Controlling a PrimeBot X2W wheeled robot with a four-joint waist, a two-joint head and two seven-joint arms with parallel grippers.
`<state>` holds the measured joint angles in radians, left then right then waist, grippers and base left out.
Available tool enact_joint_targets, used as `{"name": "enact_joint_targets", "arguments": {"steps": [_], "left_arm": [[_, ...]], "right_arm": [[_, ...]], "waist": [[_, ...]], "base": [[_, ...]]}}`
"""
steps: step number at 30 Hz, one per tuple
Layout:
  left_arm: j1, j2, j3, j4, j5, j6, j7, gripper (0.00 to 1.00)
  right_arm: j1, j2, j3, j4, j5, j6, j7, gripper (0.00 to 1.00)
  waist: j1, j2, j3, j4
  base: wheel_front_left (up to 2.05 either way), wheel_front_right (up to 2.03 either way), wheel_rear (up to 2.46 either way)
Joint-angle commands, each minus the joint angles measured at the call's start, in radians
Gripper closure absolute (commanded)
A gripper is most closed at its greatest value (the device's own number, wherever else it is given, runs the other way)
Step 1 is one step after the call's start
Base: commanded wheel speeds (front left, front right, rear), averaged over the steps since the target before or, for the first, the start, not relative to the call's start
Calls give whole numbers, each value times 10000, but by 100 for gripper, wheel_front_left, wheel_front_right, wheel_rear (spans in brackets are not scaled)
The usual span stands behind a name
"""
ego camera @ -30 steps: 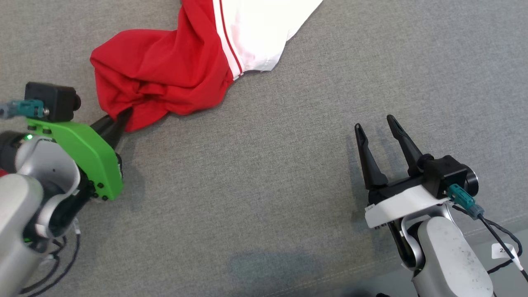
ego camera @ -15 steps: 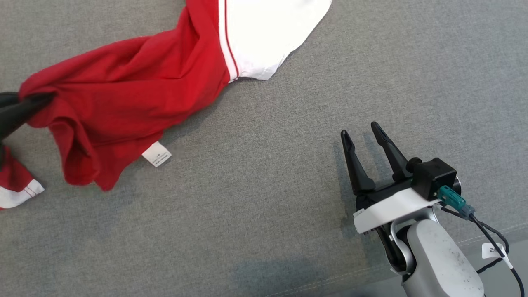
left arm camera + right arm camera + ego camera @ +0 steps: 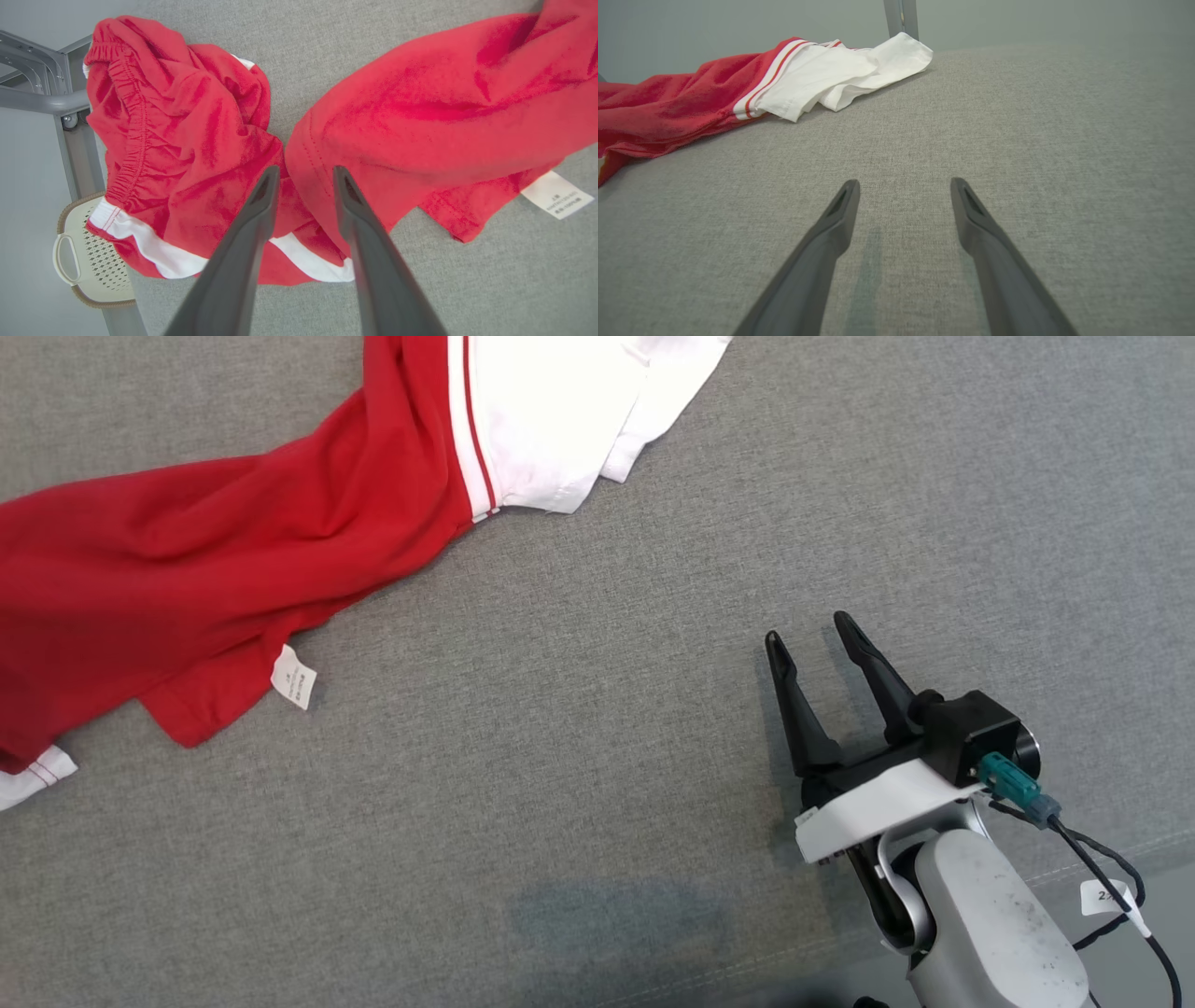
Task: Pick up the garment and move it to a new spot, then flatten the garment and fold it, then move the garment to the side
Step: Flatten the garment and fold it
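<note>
Two garments, head view: the red-and-white shirt (image 3: 233,551) lies strung out from 9 to 12 o'clock on the grey surface (image 3: 560,756). Its red body is rumpled, its white part bunched at 12, and the care label (image 3: 293,677) shows.
Right gripper, head view: my right gripper (image 3: 808,629) hovers at 4 o'clock, fingers apart, empty, well apart from the cloth.
Left gripper, left wrist view: my left gripper (image 3: 306,170) stands parted over the shirt's red edge, clamping nothing.
Risk, left wrist view: red shorts (image 3: 177,140) lie against the shirt at 9 o'clock; closing here could pinch both and drag them together.
Risk, right wrist view: the white end at 11 o'clock is doubled over; I judge flattening could trap that fold.
</note>
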<state>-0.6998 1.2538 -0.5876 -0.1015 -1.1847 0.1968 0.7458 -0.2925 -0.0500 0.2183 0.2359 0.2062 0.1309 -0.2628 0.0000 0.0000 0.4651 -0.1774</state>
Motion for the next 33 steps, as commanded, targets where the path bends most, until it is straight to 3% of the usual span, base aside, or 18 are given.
{"name": "enact_joint_targets", "arguments": {"steps": [1, 4, 8, 13, 19, 23, 25, 29, 33], "left_arm": [[131, -390, 42, 383, 84, -25, -455, 0], [-41, -837, 134, 1126, 259, -220, -1157, 0], [-289, -980, 79, 1569, 966, -322, -1914, 0], [113, -1353, 286, 1109, 529, -443, -2568, 0], [1475, -1370, 391, -252, 714, 268, -4000, 0], [2199, -1663, -196, -576, 2116, 923, -5196, 0], [2347, -2137, -615, -424, 2750, 1201, -5583, 0], [1962, -2914, -1603, 174, 4149, 1395, -5589, 0], [1509, -3469, -2194, 1016, 4833, 1202, -5371, 0]], "right_arm": [[-130, -23, 38, 36, -122, -3, -27, 0], [-222, -23, 22, 55, -183, -3, -27, 0], [-230, -24, 27, 38, -250, -5, -27, 0], [20, -25, -166, 21, -394, -3, -27, 0], [198, -26, -510, -63, -620, -3, -27, 0], [145, -104, -542, -90, -716, -3, -27, 0], [122, -151, -503, -78, -733, -3, -27, 0], [53, -290, -406, -32, -764, -3, -27, 0], [30, -378, -349, -36, -744, -5, -27, 0]], "waist": [[0, 0, 50, 67], [0, 0, 95, 161], [0, 0, 117, 228], [0, 0, 2, 426], [0, 0, -158, 780], [0, 0, -187, 1033], [0, 0, -201, 1161], [0, 0, -207, 1335], [0, 0, -220, 1348]], "base": [[0, 0, 0], [0, 0, 0], [0, 0, 0], [0, 0, 0], [0, 0, 0], [0, 0, 0], [0, 0, 0], [0, 0, 0], [0, 0, 0]]}}
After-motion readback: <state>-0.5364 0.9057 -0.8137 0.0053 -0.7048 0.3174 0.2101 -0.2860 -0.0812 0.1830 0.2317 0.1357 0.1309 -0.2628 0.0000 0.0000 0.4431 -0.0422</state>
